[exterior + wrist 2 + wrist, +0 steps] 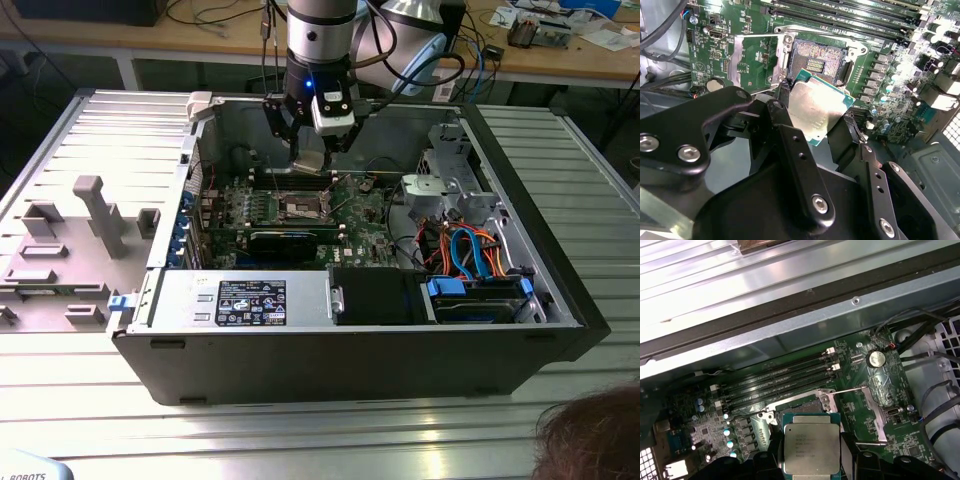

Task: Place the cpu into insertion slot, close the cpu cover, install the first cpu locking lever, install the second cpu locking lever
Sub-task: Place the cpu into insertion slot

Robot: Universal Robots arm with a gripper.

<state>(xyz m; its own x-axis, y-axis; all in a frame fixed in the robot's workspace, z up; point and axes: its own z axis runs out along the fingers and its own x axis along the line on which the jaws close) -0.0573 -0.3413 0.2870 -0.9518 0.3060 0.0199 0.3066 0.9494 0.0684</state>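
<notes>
The cpu (817,112) sits clenched between the black jaws, pinched by two opposite edges, and hangs clear of the board rather than resting on anything. Its dull silver lid faces up, with a narrow green border round it; in both wrist views it looks flat and close to level. It is almost square, so it has hardly any long axis, and in the first wrist view the chip (811,447) has its edges roughly in line with those of the socket. The relation that matters is the offset to the insertion slot (815,57). In the exterior view the cpu (310,163) hangs high under the wrist, and the slot (303,207) lies at about six o'clock from it, near but apart, with open air between. By my reading the chip is not yet over the recess. The slot is bare, its dark contact field showing inside the silvery rim. The cpu cover (736,60) stands swung open just beside it, so the way in is free. Around them spreads the green motherboard (360,215), with long black memory slots (785,377) past the socket at about twelve o'clock in the exterior view. All of this lies inside the open computer case (350,340) on the ribbed metal desk (300,430).
</notes>
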